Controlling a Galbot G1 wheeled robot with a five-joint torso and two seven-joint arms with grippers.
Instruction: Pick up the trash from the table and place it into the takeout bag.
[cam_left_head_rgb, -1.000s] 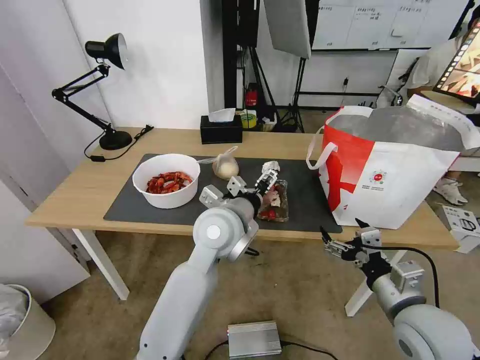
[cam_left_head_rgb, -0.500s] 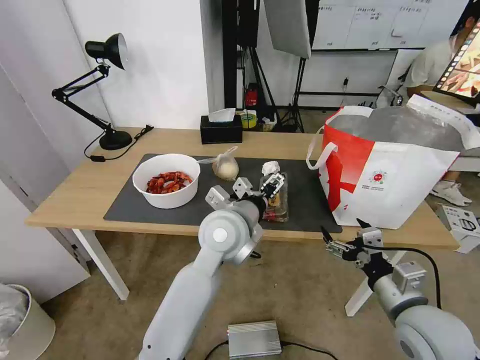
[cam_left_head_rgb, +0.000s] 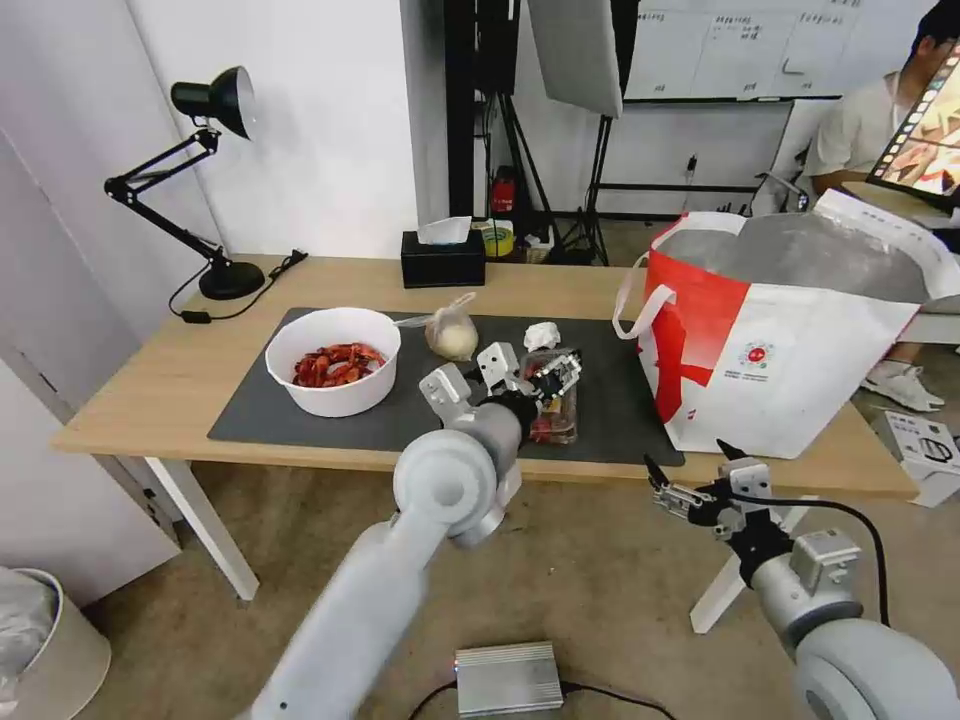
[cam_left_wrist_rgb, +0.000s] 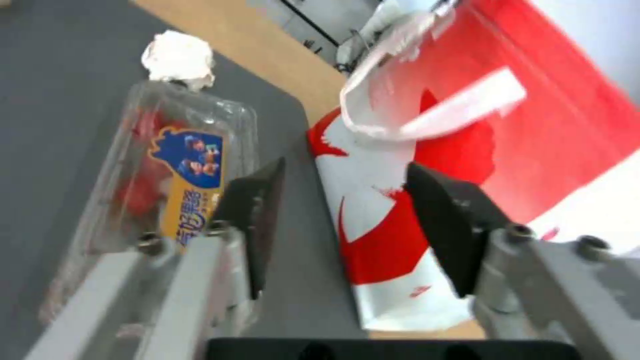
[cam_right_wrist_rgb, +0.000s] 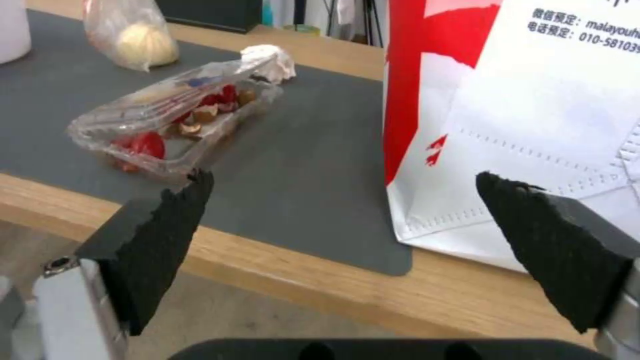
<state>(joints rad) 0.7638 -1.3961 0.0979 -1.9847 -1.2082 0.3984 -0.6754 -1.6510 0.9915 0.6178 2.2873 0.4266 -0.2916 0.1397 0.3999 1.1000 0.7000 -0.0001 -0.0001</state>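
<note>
Left gripper (cam_left_head_rgb: 562, 372) shifted right above clamshell tray (cam_left_head_rgb: 550, 415), jaws half open; right gripper (cam_left_head_rgb: 690, 480) at table's front edge, wide.

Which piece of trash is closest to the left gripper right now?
The clear clamshell tray: the left gripper hovers over it, half open. Tissue, knotted bag and bowl lie farther off.

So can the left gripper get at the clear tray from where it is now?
Probably yes: the left gripper hangs half open just beside the clear tray, and nothing lies between them on the mat.
</note>
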